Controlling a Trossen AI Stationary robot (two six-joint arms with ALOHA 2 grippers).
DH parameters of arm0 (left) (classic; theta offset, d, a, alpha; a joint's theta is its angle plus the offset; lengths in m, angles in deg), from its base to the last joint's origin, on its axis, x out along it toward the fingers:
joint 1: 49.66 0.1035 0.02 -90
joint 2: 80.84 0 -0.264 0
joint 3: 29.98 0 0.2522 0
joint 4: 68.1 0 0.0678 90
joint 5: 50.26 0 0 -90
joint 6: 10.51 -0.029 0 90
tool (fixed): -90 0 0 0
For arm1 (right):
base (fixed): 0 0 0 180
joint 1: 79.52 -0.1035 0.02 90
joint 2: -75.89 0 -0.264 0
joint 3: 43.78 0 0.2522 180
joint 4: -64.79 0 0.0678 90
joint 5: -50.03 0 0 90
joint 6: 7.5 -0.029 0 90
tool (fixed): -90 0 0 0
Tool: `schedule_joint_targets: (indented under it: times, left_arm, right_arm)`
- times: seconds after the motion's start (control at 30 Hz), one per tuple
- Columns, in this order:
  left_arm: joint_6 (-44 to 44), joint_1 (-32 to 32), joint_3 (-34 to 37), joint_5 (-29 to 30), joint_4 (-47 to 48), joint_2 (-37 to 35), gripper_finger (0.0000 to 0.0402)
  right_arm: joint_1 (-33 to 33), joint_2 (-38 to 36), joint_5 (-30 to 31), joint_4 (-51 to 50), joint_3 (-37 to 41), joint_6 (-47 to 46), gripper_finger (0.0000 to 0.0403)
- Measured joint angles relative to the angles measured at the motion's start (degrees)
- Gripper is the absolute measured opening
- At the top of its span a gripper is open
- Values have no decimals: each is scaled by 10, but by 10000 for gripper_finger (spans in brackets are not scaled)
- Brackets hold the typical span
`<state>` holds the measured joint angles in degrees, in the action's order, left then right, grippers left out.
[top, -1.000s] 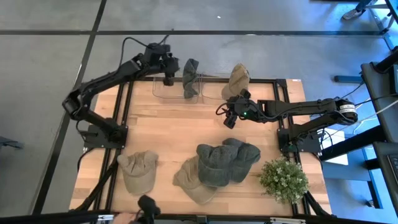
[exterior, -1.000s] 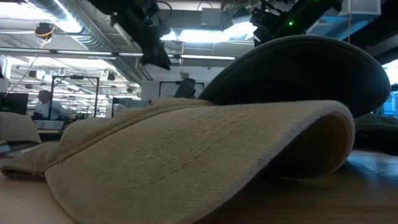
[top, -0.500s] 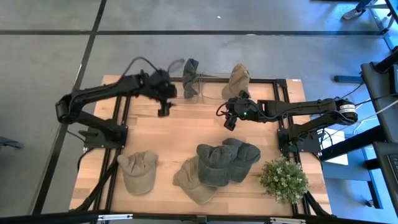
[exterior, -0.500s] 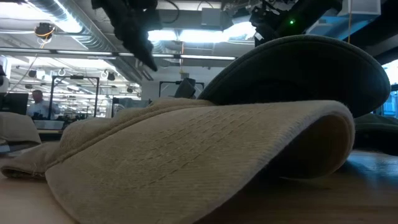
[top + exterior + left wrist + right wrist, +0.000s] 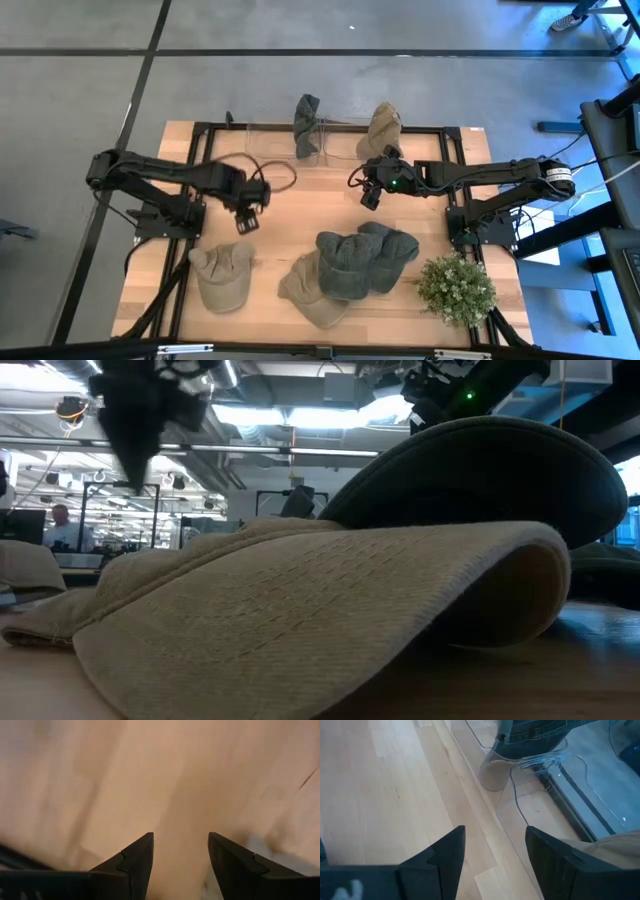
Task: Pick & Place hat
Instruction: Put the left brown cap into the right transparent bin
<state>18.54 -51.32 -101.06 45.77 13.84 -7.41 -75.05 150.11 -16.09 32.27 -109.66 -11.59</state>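
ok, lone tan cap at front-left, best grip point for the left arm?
Probably the crown of the tan cap, from straight above. It lies flat and apart from the overlapping caps, with bare wood around it. The open, empty left gripper is just behind it, so a short drop and pinch of the fabric should do.

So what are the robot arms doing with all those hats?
They are sorting hats. Two hats already sit in the clear bins at the back of the table: a dark hat and a tan hat. The left gripper is open and empty, over bare wood just above the tan cap at the front left. The right gripper is open too, waiting near the bins. More hats lie in a pile at the front, beside a small plant.
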Motion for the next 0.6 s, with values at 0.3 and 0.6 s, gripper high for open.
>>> schedule_joint_targets:
  times: [0.3, 0.6]
  left_arm:
    - [167, -111, 104, -80, 12, 0, 183]
    - [248, -178, 150, -123, 3, 0, 183]
  right_arm:
    - [-2, 0, -1, 1, 0, -1, 209]
    - [-2, 0, -1, 20, 0, -15, 209]
